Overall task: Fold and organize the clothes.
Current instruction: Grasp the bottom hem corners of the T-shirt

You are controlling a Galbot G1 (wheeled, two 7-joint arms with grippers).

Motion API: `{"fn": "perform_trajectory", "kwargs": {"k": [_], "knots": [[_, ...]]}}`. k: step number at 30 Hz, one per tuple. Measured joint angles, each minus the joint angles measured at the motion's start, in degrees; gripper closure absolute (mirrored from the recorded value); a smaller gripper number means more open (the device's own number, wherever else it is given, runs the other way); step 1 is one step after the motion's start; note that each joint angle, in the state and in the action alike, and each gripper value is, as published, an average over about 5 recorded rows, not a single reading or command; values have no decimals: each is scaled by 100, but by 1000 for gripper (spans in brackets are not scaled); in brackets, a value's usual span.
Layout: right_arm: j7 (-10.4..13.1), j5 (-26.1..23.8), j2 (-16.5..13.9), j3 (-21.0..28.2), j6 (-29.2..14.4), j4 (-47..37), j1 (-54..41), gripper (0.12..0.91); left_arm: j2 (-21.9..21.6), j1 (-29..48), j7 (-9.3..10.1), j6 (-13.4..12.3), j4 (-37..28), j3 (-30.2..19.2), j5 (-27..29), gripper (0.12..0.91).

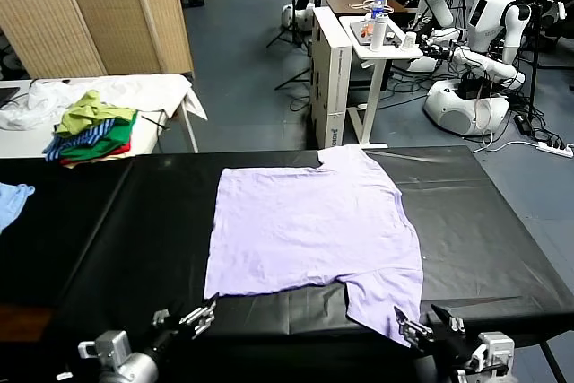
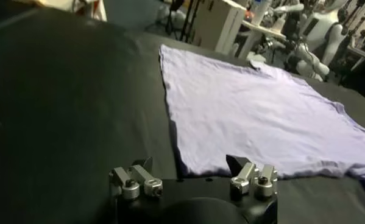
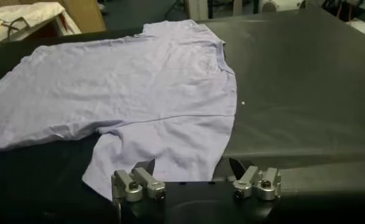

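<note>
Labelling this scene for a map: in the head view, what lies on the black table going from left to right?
Light blue cloth at the left edge → bare black table → lavender T-shirt spread flat → bare black tabletop to the right edge.

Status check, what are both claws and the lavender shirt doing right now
Left claw open, near shirt's bottom corner. Right claw open at near sleeve. T-shirt flat, unfolded on black table. Nothing in the way.
</note>
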State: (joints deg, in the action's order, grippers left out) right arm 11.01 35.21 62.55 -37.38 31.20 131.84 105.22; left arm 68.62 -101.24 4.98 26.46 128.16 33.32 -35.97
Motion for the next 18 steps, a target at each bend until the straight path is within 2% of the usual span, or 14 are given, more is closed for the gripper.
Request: {"fn": "perform_trajectory", "kwargs": {"k": [7,9,14,18], "knots": [[1,-71,40,77,-8,-91,-23,121,95,73,29,-42,-83,-71,26,123],[2,-86,55,100,-11,-117,-35,144,115,88,29,-48,-104,-84,38,123],[10,-127,81,149,-25,-174,-35,305,167,89,31,-87,-180,-144,168,145],[17,-138,96,157,-30,-170,-7,481,206,80,33,-133,-242,-157,231,293]]}}
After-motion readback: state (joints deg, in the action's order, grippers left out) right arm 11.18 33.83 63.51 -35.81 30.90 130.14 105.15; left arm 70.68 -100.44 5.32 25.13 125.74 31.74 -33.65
